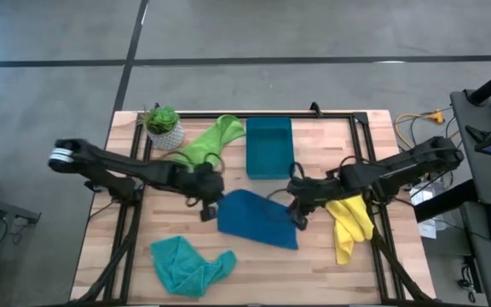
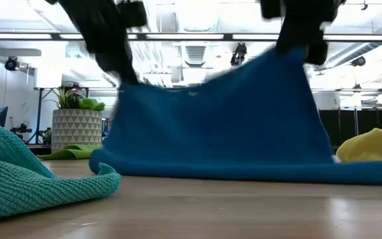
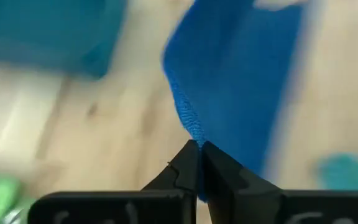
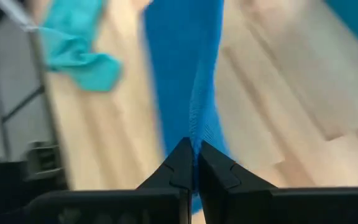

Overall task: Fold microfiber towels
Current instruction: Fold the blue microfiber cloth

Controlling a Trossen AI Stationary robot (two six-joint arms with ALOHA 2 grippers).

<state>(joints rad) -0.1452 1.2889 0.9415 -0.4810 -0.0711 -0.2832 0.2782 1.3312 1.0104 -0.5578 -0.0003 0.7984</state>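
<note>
My left gripper [image 1: 209, 207] and right gripper [image 1: 299, 216] flank the blue microfiber towel [image 1: 256, 219], rigid teal-blue rectangular plastic bin [image 1: 268, 147] behind it, teal microfiber towel [image 1: 186, 265] before it.

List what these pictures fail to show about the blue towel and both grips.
- Low view: both gripper tips are blurred; the blue towel hangs from there.
- High view: the left gripper and right gripper are too small to judge.
- Wrist views: motion blur hides the towel's far corners.
</note>
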